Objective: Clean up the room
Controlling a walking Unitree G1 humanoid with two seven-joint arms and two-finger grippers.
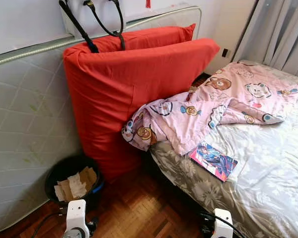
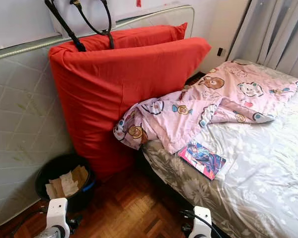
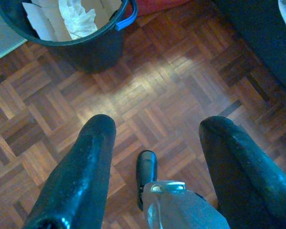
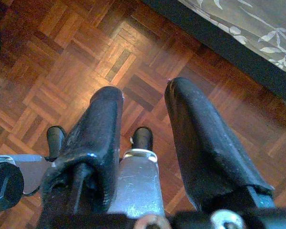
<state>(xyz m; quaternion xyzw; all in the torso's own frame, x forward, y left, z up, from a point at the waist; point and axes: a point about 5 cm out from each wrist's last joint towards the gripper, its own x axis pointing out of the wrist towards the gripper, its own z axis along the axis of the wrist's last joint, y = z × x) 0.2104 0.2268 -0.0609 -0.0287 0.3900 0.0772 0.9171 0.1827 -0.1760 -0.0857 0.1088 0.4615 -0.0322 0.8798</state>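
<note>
While a pink blanket point(image 1: 208, 109) lies rumpled on the bed point(image 1: 268, 168) beside a comic book point(image 1: 213, 160), the left gripper point(image 3: 155, 129) and right gripper point(image 4: 144, 102) hang spread and empty above the wooden floor point(image 3: 171, 81), near a black bin point(image 1: 72, 181) of paper.

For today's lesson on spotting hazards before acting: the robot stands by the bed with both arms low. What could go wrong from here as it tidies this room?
1. The comic book lies near the bed's edge; tugging the pink blanket beside it may drag it off.
2. The red mattress leans on the wall; a bump might topple it.
3. The black bin of paper scraps stands close to the left gripper; a swing could tip it.
</note>
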